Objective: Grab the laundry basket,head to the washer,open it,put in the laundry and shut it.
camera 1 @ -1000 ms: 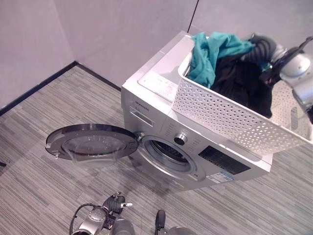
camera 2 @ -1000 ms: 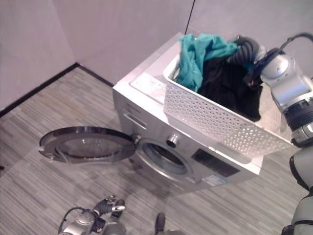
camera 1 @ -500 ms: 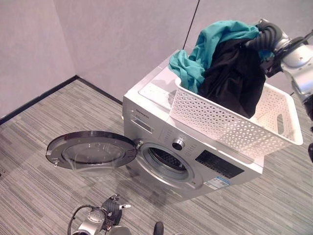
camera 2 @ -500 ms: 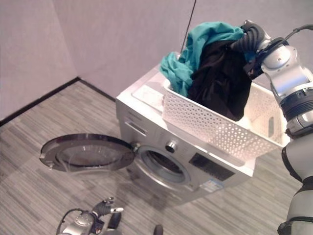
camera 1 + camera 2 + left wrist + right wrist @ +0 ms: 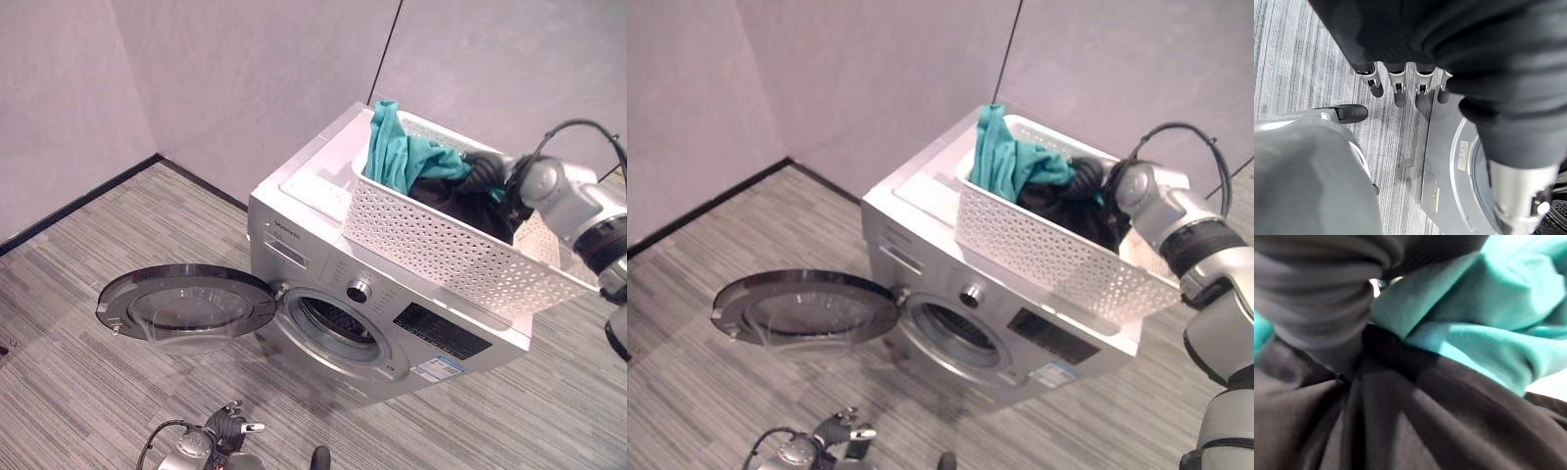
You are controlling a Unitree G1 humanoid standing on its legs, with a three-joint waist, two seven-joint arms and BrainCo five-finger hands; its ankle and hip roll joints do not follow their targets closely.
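The right hand (image 5: 487, 172) is down in the laundry basket (image 5: 441, 245), its dark ribbed cover pressed against the clothes; its fingers are buried in the cloth, so whether they are clenched on it cannot be told. The basket sits on the top of the washer (image 5: 323, 264), toward the right-hand edge, overhanging the front a little. In it lie 2 garments: a teal garment (image 5: 397, 157) draped up over the basket's back-left corner, and a black garment (image 5: 1063, 206) bunched beneath and beside it, the 2 touching and partly tangled. Both look soft, light and limp, likely to sag, trail and snag on the perforated wall when lifted, so a deep handful through the middle of the heap seems safer than a pinch at an edge. The washer door (image 5: 186, 299) stands swung wide, the drum (image 5: 338, 323) exposed. The left hand (image 5: 1400, 85) hangs low over the floor, fingers straight and relaxed.
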